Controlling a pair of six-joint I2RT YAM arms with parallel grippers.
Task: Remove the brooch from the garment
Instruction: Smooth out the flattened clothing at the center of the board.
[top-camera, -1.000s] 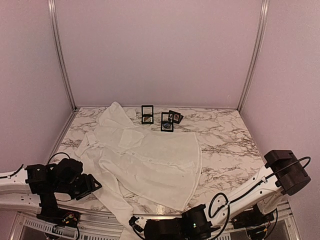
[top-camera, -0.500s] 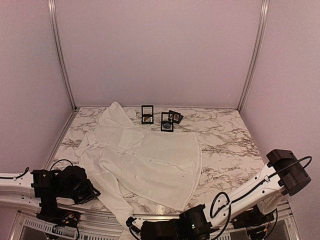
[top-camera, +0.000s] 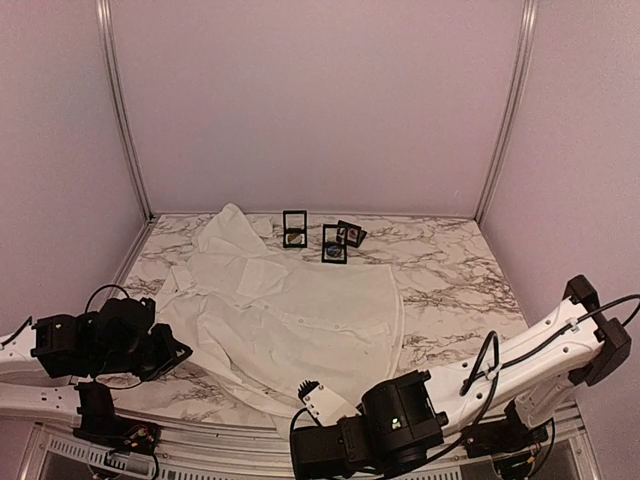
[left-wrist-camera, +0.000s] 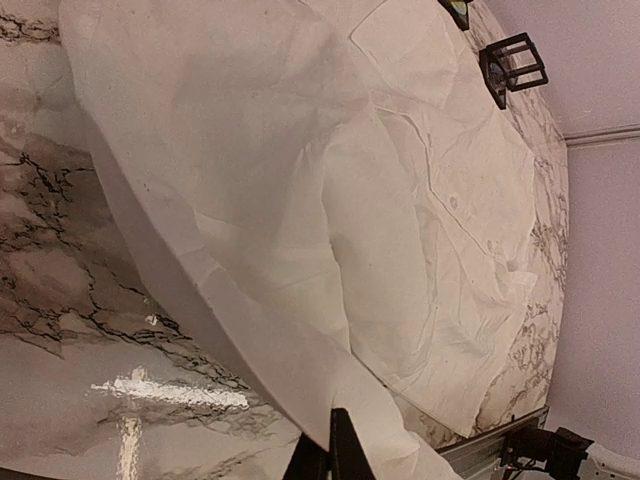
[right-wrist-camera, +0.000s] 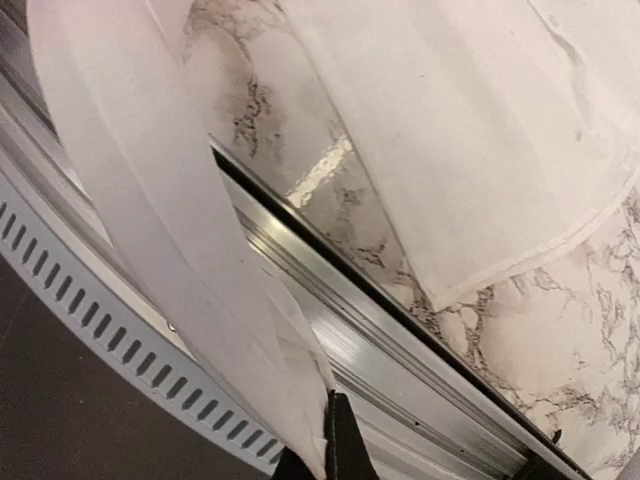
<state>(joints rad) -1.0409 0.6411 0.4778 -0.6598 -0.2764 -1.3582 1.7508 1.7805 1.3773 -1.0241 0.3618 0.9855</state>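
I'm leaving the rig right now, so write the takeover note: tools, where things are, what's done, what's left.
Left tool: shut, pinching the garment at its near-left edge.
Right tool: shut on a strip of the garment that hangs over the near edge of the table.
Garment: spread on the marble table, mostly flat.
Brooch: not visible in any view. Three small black frames stand at the back beyond the garment, contents too small to tell.
Done: both grips taken.
Left: find the brooch and take it off.
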